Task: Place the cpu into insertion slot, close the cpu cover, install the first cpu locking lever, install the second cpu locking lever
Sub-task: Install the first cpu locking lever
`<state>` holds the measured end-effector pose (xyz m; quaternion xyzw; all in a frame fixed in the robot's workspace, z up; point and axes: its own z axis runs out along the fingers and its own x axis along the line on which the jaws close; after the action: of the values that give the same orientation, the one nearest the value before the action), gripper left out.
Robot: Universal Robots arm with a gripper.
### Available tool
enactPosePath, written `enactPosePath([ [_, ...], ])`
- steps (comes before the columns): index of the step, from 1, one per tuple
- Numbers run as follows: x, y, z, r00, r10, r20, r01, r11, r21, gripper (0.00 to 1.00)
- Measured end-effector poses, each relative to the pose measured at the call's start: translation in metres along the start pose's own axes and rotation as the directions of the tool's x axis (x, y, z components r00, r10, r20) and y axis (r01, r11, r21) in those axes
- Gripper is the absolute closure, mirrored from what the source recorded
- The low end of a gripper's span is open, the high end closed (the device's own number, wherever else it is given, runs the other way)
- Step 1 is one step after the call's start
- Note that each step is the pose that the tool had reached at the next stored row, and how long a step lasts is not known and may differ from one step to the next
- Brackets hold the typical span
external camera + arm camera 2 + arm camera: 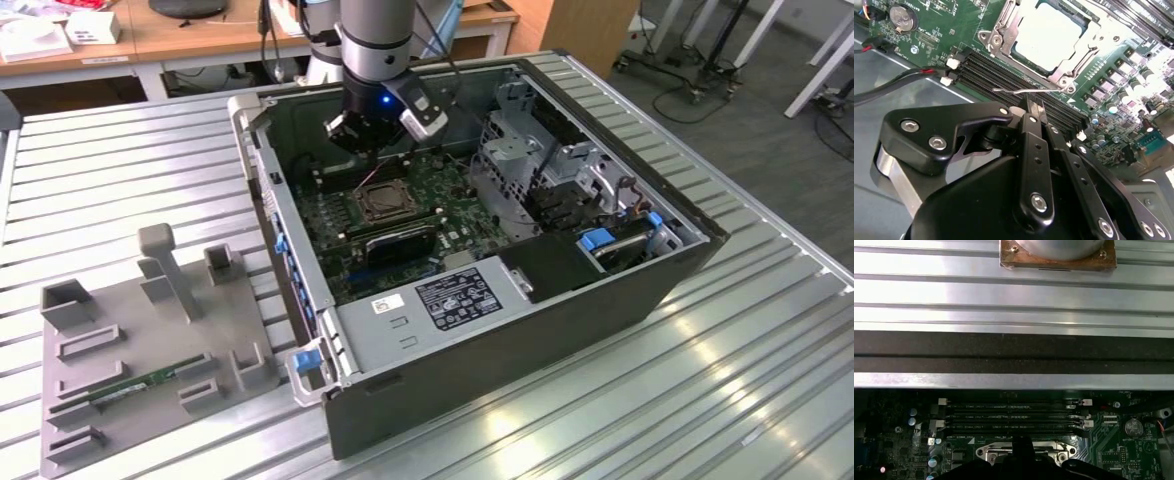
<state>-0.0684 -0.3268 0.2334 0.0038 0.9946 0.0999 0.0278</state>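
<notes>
The cpu (1051, 32) can be seen as a small flat square with a pale silvery-grey top, pretty washed out by glare. It's seated in its socket just beyond the tips of the gripper (1033, 104). It's framed by the cpu cover (1004, 22), a thin silver metal plate whose square opening leaves the chip's top showing, so the cover looks to be lying down over it. Closer in, a thin wire locking lever (1014, 91) is stretched across right at the fingertips, between them and the socket's near edge. The fingers are seen drawn together with no real gap, so the gripper reads as closed. The wire isn't actually pinched; whether it's just touched can't be told. Dark memory slots (1004, 70) run alongside the socket, right under the gripper's tips, on the green motherboard (934, 25). A round coin battery (902, 17) is spotted well off to one side of the gripper. In the exterior view the gripper (378, 160) is held low inside the open computer case (534, 340), almost straight above the socket. The case is laid on a slatted metal table (721, 400). A grey fixture block (147, 340) is parked well away from the gripper, toward the exterior view's left.
</notes>
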Motion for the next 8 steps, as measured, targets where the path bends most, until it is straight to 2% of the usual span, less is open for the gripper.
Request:
enactPosePath([
  [8, 0.0001, 0.0007, 0.0024, 1.0, 0.0, 0.0, 0.0, 1.0, -0.0004, 0.89],
])
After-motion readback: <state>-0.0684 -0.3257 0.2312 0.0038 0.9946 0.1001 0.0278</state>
